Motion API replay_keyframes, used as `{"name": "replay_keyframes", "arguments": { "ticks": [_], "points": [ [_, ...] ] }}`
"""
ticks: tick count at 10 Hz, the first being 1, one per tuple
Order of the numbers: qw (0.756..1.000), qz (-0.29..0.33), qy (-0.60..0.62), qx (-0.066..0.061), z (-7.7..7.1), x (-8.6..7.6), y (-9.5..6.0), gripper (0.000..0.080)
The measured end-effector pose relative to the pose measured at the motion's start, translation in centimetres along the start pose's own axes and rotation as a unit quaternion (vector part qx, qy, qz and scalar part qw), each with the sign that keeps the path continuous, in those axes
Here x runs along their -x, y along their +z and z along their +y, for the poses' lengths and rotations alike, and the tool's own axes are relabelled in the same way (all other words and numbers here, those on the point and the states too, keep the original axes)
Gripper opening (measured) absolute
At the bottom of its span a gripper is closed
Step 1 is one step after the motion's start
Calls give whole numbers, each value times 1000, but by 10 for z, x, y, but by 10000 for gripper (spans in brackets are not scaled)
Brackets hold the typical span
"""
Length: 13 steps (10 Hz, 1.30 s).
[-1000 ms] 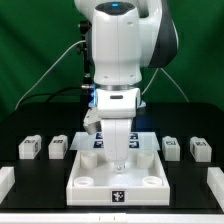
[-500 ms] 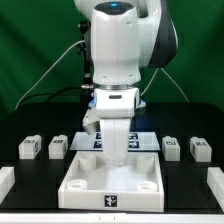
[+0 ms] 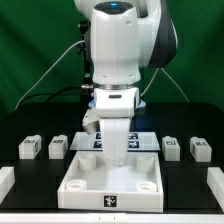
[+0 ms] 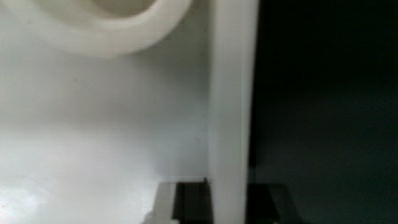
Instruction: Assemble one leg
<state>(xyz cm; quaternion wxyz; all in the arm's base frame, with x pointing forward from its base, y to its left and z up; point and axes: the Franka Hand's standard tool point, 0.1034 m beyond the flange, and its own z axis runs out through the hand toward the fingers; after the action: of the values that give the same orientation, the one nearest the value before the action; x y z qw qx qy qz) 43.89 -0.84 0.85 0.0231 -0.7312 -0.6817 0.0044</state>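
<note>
Four small white legs with tags lie on the black table: two at the exterior view's left [image 3: 28,147] [image 3: 58,146] and two at the right [image 3: 171,147] [image 3: 200,149]. The large white square panel [image 3: 140,200] lies in front of the arm. My gripper [image 3: 116,158] reaches down onto the panel's far rim. In the wrist view the gripper [image 4: 228,205] has its dark fingers [image 4: 192,206] on either side of the upright white rim [image 4: 231,100], closed on it. The panel's floor [image 4: 89,130] and a round corner socket [image 4: 116,25] show beside it. No leg is held.
The marker board [image 3: 150,139] lies behind the arm, partly hidden by it. White pieces stand at the table's left edge [image 3: 5,179] and right edge [image 3: 215,181]. A green backdrop and cables are behind.
Since one second ago the panel has shifted slightly toward the exterior view's left and nearer the camera, with the gripper on its rim. My gripper's fingers have closed in the last half second.
</note>
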Motion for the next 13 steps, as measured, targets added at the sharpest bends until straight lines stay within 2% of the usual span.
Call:
{"name": "replay_keyframes", "arguments": {
  "ticks": [3, 4, 5, 6, 7, 8, 10, 13],
  "points": [
    [1000, 0, 0, 1, 2, -2, -1, 58],
    [1000, 4, -9, 6, 11, -16, -5, 58],
    [1000, 9, 1, 2, 18, -38, -5, 58],
    [1000, 16, -11, 4, 28, -63, -5, 58],
    [1000, 22, -21, 8, 36, -78, -4, 58],
    [1000, 25, -8, 10, 40, -87, -3, 58],
    [1000, 26, -4, 10, 48, -86, -1, 58],
    [1000, 28, -1, 14, 48, -86, 1, 58]
  ]
}}
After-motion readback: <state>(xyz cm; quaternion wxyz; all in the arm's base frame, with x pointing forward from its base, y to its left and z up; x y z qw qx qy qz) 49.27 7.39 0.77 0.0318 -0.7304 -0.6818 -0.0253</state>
